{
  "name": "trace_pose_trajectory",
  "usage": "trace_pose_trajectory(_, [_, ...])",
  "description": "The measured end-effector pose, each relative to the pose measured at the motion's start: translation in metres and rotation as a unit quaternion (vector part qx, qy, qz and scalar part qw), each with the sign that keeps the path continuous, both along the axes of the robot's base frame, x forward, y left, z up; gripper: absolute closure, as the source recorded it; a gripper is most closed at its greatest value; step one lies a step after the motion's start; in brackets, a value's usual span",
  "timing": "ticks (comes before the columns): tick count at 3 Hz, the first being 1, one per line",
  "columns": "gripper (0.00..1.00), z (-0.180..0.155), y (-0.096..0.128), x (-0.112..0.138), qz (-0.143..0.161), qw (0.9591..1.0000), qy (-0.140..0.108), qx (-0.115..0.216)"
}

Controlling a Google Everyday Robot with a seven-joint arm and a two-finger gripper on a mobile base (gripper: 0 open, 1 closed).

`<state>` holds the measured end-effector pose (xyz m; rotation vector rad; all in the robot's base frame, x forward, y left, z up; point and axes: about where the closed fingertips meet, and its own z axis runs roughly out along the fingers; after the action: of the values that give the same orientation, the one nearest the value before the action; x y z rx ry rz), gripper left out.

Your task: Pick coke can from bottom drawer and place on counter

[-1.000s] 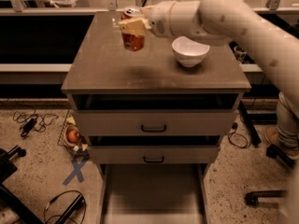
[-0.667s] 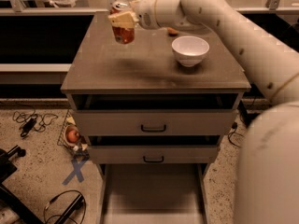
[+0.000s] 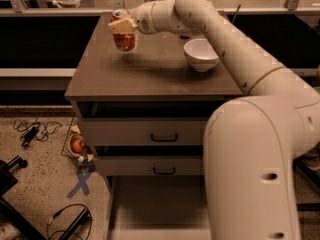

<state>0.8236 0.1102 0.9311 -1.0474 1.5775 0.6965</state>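
The red coke can with a silver top is held in my gripper, a little above the back left part of the counter. The gripper's pale fingers are shut on the can's upper half. My arm reaches in from the right, across the counter. The bottom drawer is pulled out at the foot of the cabinet and its bare floor shows.
A white bowl stands on the counter's right half. Two drawers with black handles sit above the open one. On the floor at the left are a wire basket with an orange fruit, cables and a blue X mark.
My gripper has carried the can to the left and towards the back of the counter, away from the bowl. My arm's near part now fills the right foreground.
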Motion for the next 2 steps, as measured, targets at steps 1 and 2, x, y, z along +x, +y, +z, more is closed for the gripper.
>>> trace_pose_trajectory(1, [1.0, -0.029, 0.004, 0.015, 0.006, 0.9993, 0.029, 0.021])
trace_pose_trajectory(2, [0.9, -0.051, 0.004, 0.024, 0.005, 0.9985, 0.048, 0.027])
